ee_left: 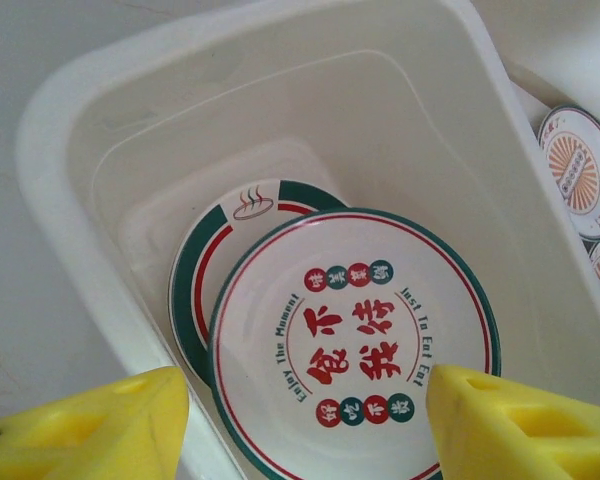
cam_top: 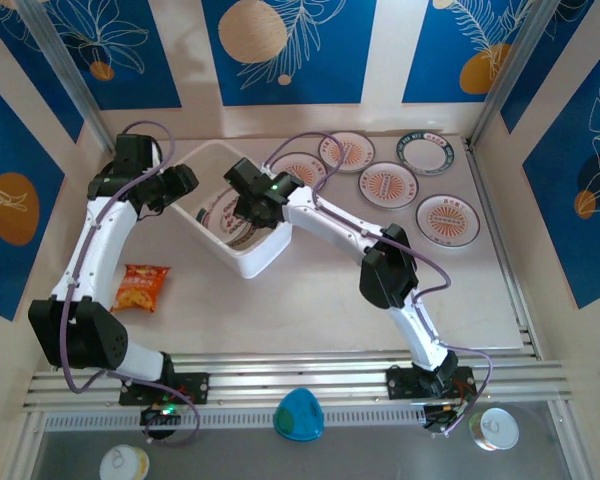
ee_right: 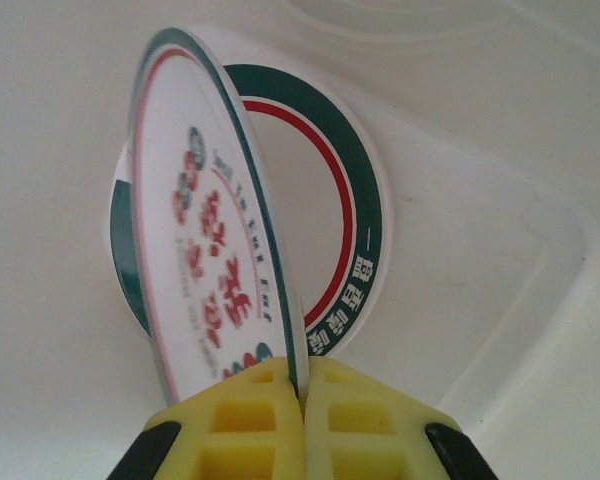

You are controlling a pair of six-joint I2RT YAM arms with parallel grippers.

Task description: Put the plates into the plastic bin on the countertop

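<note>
The plastic bin (cam_top: 265, 258) sits on the countertop (cam_top: 310, 310) at centre left. Inside it my right gripper (cam_top: 248, 212) is shut on the rim of a white plate with red characters (ee_right: 210, 260), held tilted on edge. Under it a green-rimmed plate (ee_right: 325, 200) lies flat on the bin floor (ee_right: 460, 200). My left gripper (cam_top: 180, 185) hovers over the bin's left end, open, its yellow fingers (ee_left: 90, 430) wide apart above the lettered plate (ee_left: 350, 340), not touching it. Several more plates lie on the countertop to the right: (cam_top: 348, 152), (cam_top: 423, 153), (cam_top: 388, 185).
Another plate (cam_top: 447, 220) lies far right and one (cam_top: 300, 168) is partly under the right arm. An orange snack packet (cam_top: 140, 287) lies left of the bin. Aluminium rails (cam_top: 310, 375) edge the front, with a teal object (cam_top: 299, 414) beyond them.
</note>
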